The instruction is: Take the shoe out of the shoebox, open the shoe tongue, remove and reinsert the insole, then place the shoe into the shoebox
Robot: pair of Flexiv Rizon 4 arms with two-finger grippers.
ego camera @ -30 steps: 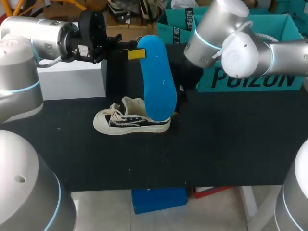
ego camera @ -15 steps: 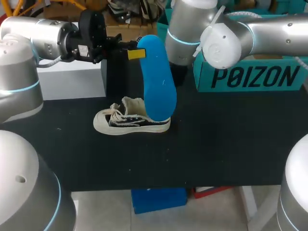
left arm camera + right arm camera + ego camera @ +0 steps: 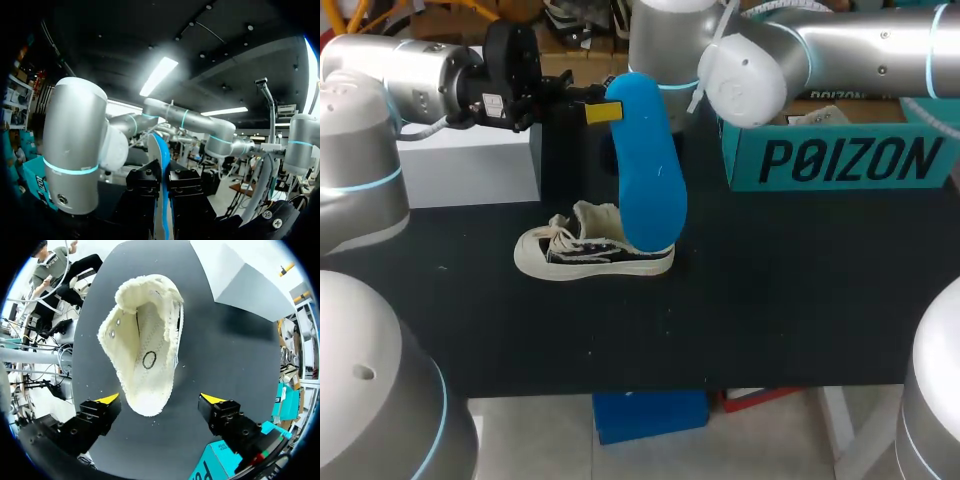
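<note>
High above the black tabletop (image 3: 790, 310), left gripper (image 3: 603, 112) clamps the blue insole (image 3: 650, 180), clear of the shoe (image 3: 570, 255); right gripper (image 3: 161, 400), spread wide above it, is hidden from the head view.

A matte black tabletop (image 3: 770, 300) is filling most of the head view. A white block (image 3: 470, 170) is sitting on it at far left, nr the back.
</note>
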